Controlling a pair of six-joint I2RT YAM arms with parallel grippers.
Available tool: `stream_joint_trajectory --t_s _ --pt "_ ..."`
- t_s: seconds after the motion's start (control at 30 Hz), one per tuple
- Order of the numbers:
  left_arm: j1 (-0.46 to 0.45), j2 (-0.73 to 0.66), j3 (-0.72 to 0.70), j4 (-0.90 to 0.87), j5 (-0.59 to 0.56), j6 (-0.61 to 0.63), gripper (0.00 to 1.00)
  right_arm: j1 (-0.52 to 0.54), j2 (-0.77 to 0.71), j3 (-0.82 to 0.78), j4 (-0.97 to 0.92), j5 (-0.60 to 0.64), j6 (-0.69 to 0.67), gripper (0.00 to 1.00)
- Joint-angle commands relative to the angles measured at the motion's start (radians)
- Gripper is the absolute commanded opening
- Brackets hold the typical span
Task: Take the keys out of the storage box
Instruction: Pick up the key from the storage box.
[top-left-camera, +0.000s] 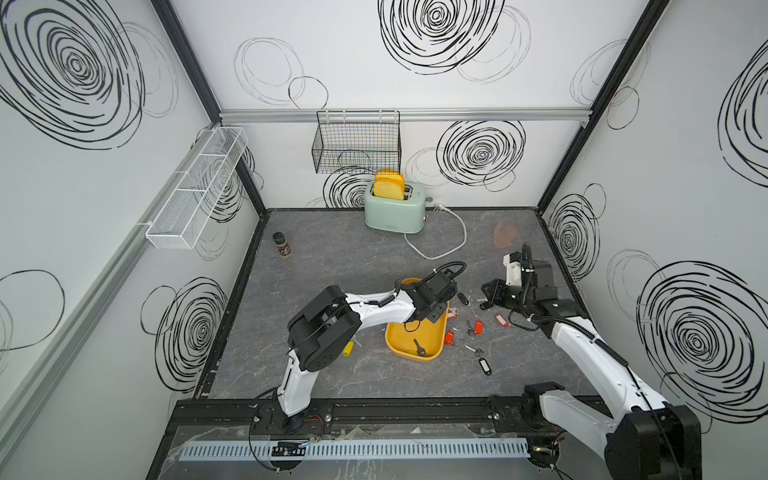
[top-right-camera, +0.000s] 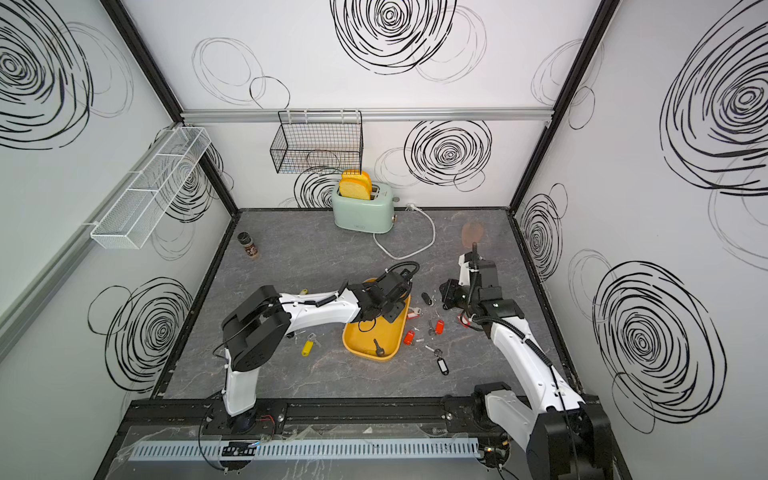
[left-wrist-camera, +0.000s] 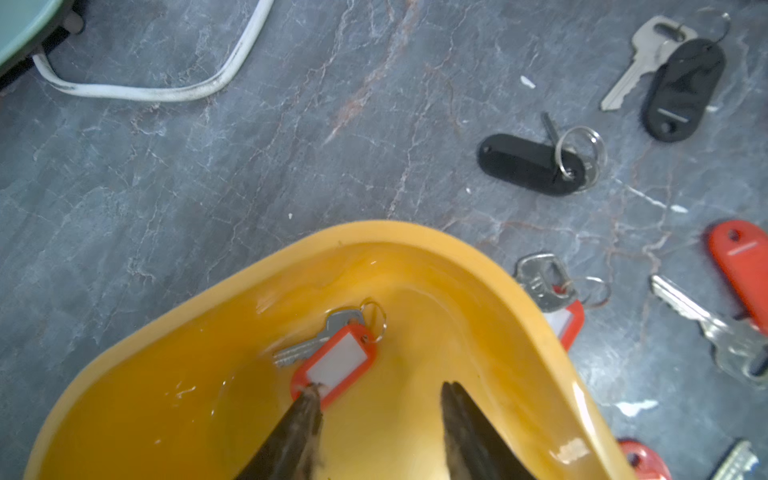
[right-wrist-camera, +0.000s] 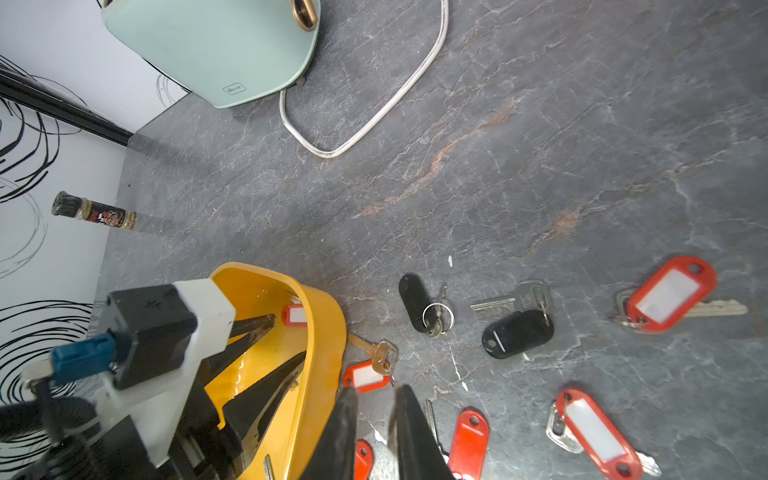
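Quick update from us: the storage box (top-left-camera: 432, 334) sits about mid-table on the grey marbled table (top-left-camera: 332, 270), with the mint-green toaster (top-left-camera: 395, 212) off at its 12 o'clock by the back wall. Most of the keys (right-wrist-camera: 517, 332) are already out, scattered on the table at the box's 3 o'clock side, a mix of red and black tags. A yellow-tagged key (top-right-camera: 306, 347) lies apart from them at about 8 o'clock. We count two inside the box: a dark-tagged key (top-left-camera: 419, 348) down at its 6 o'clock end and a red-tagged key (left-wrist-camera: 336, 361) up at the 12 o'clock end. The left gripper (left-wrist-camera: 380, 390) is down inside the box with its jaws spread wide and gripping nothing. One fingertip (left-wrist-camera: 309, 399) is right on the near end of that red tag. The right gripper (right-wrist-camera: 376, 392) hangs over the table at roughly the box's 2 o'clock. Its jaws are pulled in to a slim gap with nothing between them. Its tips are well away from a brass-looking key (right-wrist-camera: 380, 357) with a red tag that lies against the box's outer wall.
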Motion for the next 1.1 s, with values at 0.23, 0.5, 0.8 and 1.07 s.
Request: stream_joint_trajectory --t_s 0.23,0.5,0.8,1.07 --pt "-0.013 0.085 0.07 0.043 -0.106 0.036 0.43 0.006 -0.016 -0.012 0.01 -0.005 -0.01 0.22" --pt "-0.023 0.127 0.094 0.043 -0.123 0.039 0.44 0.006 -0.012 -0.012 0.008 -0.001 -0.011 0.21" --pt "-0.027 0.152 0.102 0.038 -0.129 0.044 0.23 0.006 -0.015 -0.01 0.007 0.005 -0.01 0.21" --pt "-0.029 0.097 0.098 0.023 -0.137 0.041 0.07 0.006 -0.026 -0.014 0.01 0.009 -0.006 0.21"
